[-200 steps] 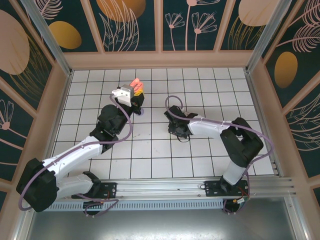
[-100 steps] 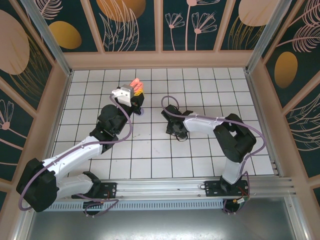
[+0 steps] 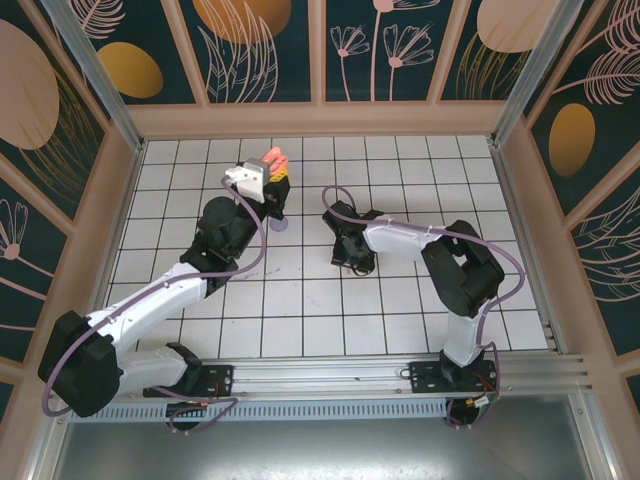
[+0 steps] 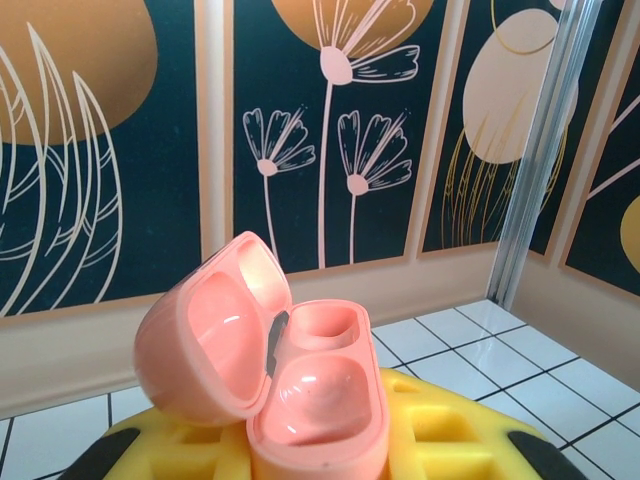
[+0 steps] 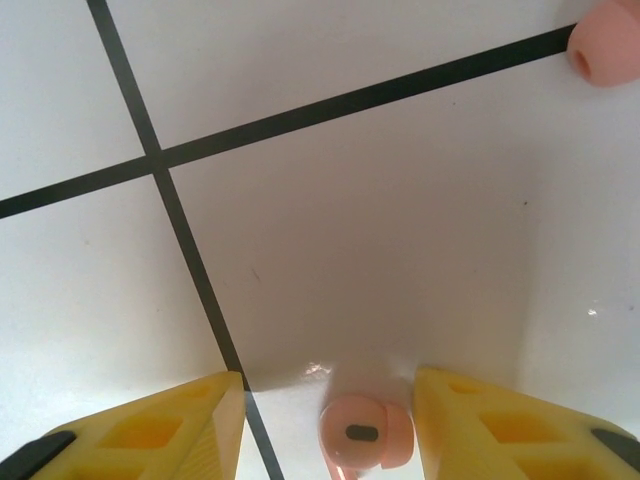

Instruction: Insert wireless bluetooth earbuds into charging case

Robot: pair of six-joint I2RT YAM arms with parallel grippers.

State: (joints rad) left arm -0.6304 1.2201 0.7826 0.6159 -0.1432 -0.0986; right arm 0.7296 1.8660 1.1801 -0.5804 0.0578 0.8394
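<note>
Bare floor (image 5: 380, 230) around pink earbud (image 5: 362, 432)

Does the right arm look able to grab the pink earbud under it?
Probably yes: the pink earbud lies on bare tile between the right gripper's open fingers, nothing in the way.

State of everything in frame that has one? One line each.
charging case: lid open, both wells empty
left gripper: shut on the charging case
right gripper: open, low over the tile
near pink earbud: lying on the tile between the right jaws, ungripped
far pink earbud: loose on the tile
</note>
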